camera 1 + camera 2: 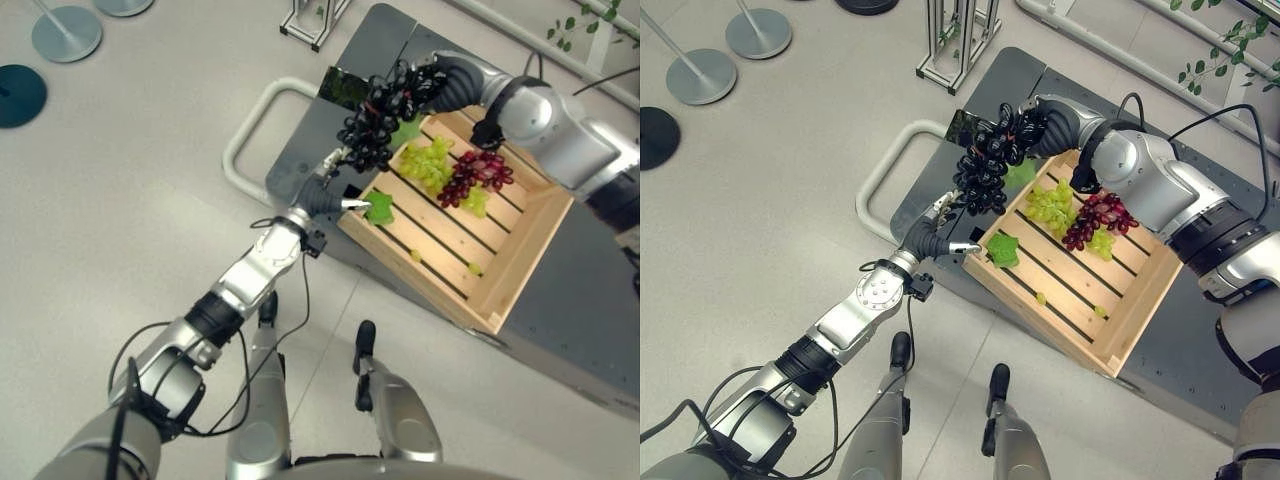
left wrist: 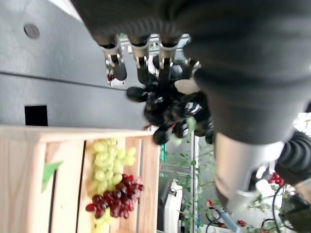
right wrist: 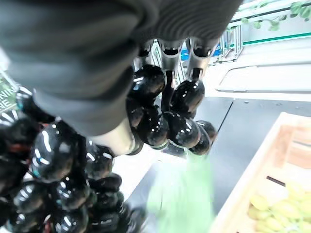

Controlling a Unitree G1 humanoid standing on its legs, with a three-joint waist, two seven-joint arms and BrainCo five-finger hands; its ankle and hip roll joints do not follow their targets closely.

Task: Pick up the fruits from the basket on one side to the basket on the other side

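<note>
A bunch of black grapes point(image 1: 370, 125) hangs in the air beside the far-left corner of a wooden crate point(image 1: 520, 250). My right hand point(image 1: 430, 85) is shut on the top of the bunch, with fingers curled among the berries point(image 3: 160, 121). Just below and left of the bunch, by the crate's near-left corner, my left hand point(image 1: 322, 195) is open. Its straight fingers point(image 2: 141, 58) reach up toward the lowest grapes point(image 2: 170, 107). Inside the crate lie a green grape bunch point(image 1: 425, 165), a red grape bunch point(image 1: 478, 172) and a green leaf point(image 1: 379, 208).
The crate sits on a dark grey cart point(image 1: 310, 130) with a white push handle point(image 1: 245, 130) on its left. Loose green grapes point(image 1: 415, 255) lie on the crate slats. Round stand bases point(image 1: 65, 32) and a metal frame point(image 1: 312, 20) stand on the floor beyond.
</note>
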